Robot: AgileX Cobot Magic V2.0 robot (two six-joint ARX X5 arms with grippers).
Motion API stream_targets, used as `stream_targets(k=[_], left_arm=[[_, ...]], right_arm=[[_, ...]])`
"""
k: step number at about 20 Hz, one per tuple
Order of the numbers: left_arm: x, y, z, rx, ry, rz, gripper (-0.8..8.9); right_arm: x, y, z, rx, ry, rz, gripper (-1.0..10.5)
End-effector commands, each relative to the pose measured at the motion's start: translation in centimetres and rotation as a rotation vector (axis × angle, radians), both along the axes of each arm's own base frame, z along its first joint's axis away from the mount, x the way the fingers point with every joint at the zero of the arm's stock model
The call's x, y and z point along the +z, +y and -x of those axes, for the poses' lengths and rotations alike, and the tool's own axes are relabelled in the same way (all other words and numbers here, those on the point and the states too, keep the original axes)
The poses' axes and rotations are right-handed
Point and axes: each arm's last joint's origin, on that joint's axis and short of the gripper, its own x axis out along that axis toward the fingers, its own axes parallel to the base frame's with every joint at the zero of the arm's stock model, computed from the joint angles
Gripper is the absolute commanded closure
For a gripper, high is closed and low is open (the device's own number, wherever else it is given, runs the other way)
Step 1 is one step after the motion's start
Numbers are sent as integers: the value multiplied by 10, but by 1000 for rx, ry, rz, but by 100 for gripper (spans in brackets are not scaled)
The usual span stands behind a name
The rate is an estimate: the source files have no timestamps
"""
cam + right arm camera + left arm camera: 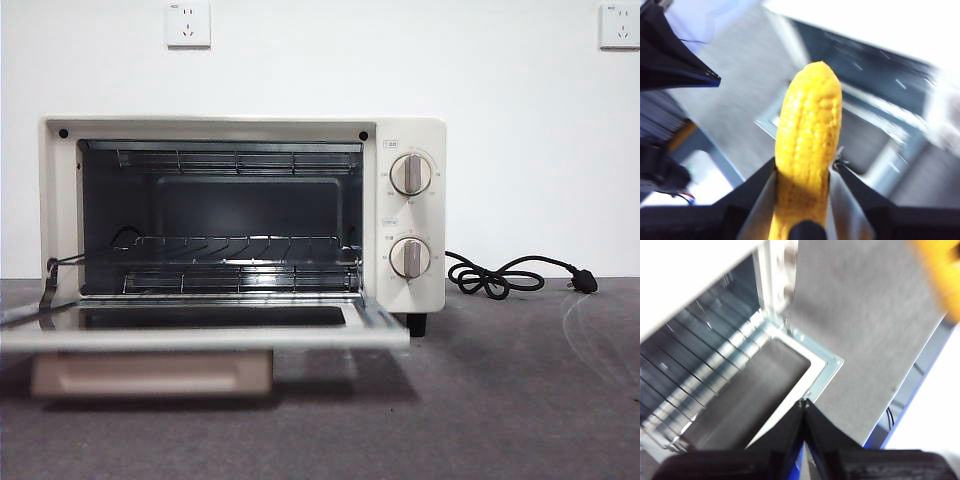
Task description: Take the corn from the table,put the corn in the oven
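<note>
Grasping the corn (807, 150) between its jaws, our right gripper (805, 167) holds it above the tabletop (520, 400), near the oven (240, 215) whose door (200, 325) lies open with the wire rack (240, 250) free. Our left gripper (804, 407) hangs clenched and empty over that door. We see a yellow, bumpy cob. Knob labels are unreadable.

We can read no text in any view. The oven (243, 215) carries small grey labels above its two knobs (410, 174), but we find them too small and blurred to make out.
</note>
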Motion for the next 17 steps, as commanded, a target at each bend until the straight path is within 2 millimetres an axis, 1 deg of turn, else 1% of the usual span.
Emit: stream_targets(k=[1, 2, 4, 10, 12, 17], left_arm=[[8, 13, 18, 10, -46, 35, 819], [12, 21, 28, 34, -75, 48, 819], [16, 32, 40, 74, -116, 54, 819], [21, 60, 74, 160, -174, 74, 819], [20, 70, 87, 179, -186, 75, 819], [14, 95, 117, 259, -201, 80, 819]], right_arm=[[3, 15, 1, 67, -63, -34, 955], [4, 23, 1, 94, -81, -55, 955], [4, 35, 2, 126, -111, -78, 955], [-3, 68, -2, 164, -222, -66, 955], [-8, 81, -4, 139, -277, -30, 955], [-28, 110, -16, 52, -447, 135, 955]])
